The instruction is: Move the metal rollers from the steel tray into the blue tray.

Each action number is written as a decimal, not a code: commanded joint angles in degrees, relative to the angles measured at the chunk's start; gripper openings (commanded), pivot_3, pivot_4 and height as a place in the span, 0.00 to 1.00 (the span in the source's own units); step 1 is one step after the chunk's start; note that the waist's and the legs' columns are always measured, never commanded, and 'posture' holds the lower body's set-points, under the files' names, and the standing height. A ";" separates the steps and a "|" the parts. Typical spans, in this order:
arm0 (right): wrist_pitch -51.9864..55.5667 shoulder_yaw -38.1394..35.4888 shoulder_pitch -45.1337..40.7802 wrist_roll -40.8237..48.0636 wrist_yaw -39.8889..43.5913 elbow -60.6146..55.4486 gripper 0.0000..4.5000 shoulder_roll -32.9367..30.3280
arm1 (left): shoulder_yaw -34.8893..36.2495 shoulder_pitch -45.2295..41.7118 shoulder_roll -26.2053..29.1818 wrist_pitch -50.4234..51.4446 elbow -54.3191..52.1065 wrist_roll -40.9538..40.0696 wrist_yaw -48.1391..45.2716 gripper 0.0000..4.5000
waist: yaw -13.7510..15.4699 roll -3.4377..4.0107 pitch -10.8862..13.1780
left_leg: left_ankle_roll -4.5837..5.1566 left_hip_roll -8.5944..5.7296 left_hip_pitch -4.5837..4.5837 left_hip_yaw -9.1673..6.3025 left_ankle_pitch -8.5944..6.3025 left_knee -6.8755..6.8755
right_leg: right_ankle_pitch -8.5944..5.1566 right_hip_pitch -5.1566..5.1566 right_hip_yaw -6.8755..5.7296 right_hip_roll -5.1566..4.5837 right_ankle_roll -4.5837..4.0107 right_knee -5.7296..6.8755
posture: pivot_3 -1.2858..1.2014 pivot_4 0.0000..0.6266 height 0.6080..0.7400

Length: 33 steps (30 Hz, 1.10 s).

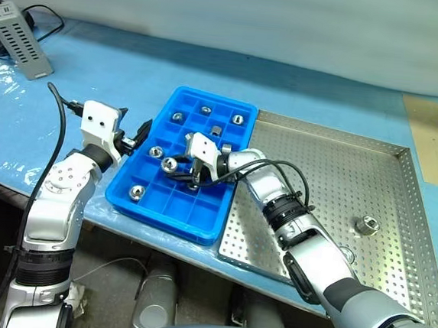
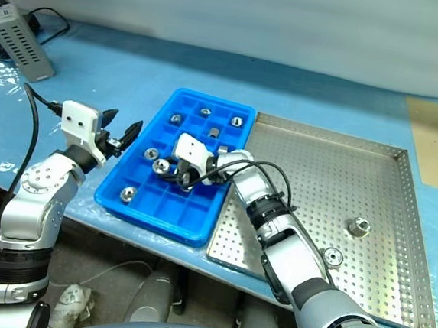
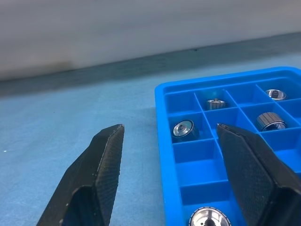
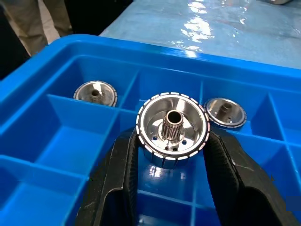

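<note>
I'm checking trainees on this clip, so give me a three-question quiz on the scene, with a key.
1. True or false: the right gripper is shut on a metal roller above the blue tray.
2. How many rollers lie on the steel tray?
A. none
B. two
C. five
3. Fill in: the left gripper is ____, with nothing between its fingers.

Key
1. True; the roller sits clamped between both fingers over a compartment.
2. B: one roller lies toward the tray's right side, another toward its front edge.
3. Open; it hangs beside the blue tray's outer wall, over the blue table cover.
</note>
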 commanded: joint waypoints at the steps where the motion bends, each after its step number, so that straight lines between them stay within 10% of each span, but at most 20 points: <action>1: -1.56 -0.11 0.25 -1.07 -1.83 -1.80 0.35 0.53 | 0.04 -0.87 0.97 -0.28 -1.92 -0.37 -0.31 0.73 | -0.02 0.00 0.00 | -0.01 0.00 0.00 0.00 0.01 -0.01 | 0.00 0.00 0.00 0.00 0.00 0.00 | 0.64 0.24 1.00; 33: 1.46 -1.29 3.37 0.69 -0.92 -7.71 0.35 2.26 | -2.55 -1.73 0.05 -1.05 -0.43 0.14 -0.16 0.73 | -0.20 -0.01 0.00 | -0.29 0.20 0.15 0.00 0.18 -0.38 | -0.03 -0.02 0.06 0.31 -0.04 -0.12 | 0.63 0.24 1.00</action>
